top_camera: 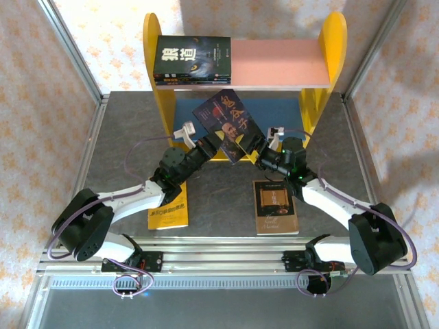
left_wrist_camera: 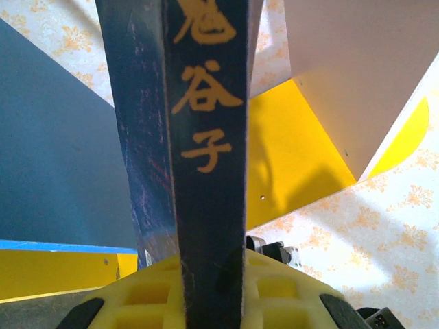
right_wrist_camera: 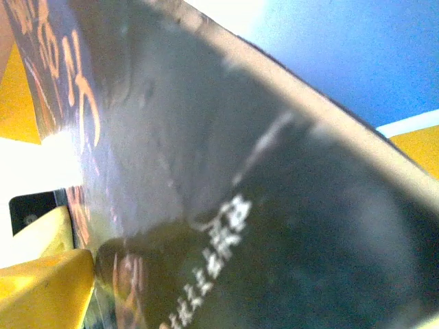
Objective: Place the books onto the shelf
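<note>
A dark blue book (top_camera: 226,122) with orange Chinese characters hangs tilted in the air in front of the shelf's (top_camera: 281,63) blue lower board. My left gripper (top_camera: 214,141) is shut on its lower left edge; the spine (left_wrist_camera: 206,137) stands upright between the yellow pads (left_wrist_camera: 147,295). My right gripper (top_camera: 256,152) is at the book's lower right corner, jaws wide. The cover (right_wrist_camera: 240,205) lies right across the right wrist view, one yellow finger (right_wrist_camera: 41,288) showing beside it. A stack of books (top_camera: 192,60) lies on the pink upper board at the left.
A yellow book (top_camera: 168,214) lies flat on the grey table (top_camera: 219,192) under my left arm. A brown book (top_camera: 276,207) lies flat near my right arm. The shelf's yellow side panels (top_camera: 334,48) rise on both sides. Metal frame rails edge the table.
</note>
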Tool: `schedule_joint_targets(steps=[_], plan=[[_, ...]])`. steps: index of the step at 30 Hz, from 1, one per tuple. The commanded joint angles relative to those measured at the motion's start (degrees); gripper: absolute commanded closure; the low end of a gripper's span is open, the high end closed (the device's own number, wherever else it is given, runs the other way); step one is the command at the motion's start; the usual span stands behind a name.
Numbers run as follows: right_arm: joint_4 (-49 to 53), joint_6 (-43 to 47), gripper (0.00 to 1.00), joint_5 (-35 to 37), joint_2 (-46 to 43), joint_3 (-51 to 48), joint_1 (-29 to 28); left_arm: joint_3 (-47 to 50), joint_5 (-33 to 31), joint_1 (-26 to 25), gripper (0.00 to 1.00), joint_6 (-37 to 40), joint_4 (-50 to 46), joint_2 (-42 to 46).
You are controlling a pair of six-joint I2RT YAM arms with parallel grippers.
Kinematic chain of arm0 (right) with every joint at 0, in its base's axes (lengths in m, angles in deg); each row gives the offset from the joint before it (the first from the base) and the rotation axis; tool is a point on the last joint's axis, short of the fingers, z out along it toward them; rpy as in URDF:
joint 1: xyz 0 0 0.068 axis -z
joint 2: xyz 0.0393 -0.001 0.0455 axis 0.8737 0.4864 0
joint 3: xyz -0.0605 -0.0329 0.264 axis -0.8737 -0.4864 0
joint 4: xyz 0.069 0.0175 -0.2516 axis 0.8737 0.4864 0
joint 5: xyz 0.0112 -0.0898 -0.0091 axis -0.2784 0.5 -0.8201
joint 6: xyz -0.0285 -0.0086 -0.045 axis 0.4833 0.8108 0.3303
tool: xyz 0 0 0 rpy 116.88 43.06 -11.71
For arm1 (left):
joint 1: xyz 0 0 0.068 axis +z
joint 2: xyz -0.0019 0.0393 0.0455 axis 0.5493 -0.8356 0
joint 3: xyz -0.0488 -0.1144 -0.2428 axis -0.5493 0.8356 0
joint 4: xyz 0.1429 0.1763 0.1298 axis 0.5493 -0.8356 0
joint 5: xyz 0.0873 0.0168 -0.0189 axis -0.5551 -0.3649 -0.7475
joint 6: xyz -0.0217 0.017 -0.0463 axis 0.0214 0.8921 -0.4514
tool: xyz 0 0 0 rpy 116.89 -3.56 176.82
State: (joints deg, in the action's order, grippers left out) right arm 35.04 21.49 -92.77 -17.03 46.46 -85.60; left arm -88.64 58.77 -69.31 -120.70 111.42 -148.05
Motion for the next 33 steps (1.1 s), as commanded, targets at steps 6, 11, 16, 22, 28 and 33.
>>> schedule_joint_targets(steps=[6, 11, 16, 22, 28, 33], plan=[[-5.19, -1.62, 0.16, 4.36, 0.92, 3.58, 0.89, 0.11, -3.65, -0.57, 1.00, 0.91, 5.82, 2.88], [-7.68, -2.96, 0.44, 4.10, 2.35, 4.31, 0.91, 0.65, -6.03, -1.51, 1.00, 1.44, 4.38, 3.24], [-9.41, -4.02, 0.72, 2.96, 4.01, 5.23, 0.98, 0.29, -6.79, -1.85, 1.00, 1.63, 3.48, 2.97], [-9.32, -3.23, 0.89, 2.00, 3.93, 6.45, 1.12, 0.24, -7.57, -2.03, 0.92, 1.63, 1.32, 3.20], [-5.17, 0.53, 0.96, 0.74, 3.02, 8.59, 2.55, 1.12, -9.34, -2.02, 0.56, 2.56, -2.07, 5.11], [0.64, 5.11, 0.98, -1.82, 2.44, 11.95, 4.81, 1.69, -11.45, -2.03, 0.39, 4.46, -9.59, 8.49]])
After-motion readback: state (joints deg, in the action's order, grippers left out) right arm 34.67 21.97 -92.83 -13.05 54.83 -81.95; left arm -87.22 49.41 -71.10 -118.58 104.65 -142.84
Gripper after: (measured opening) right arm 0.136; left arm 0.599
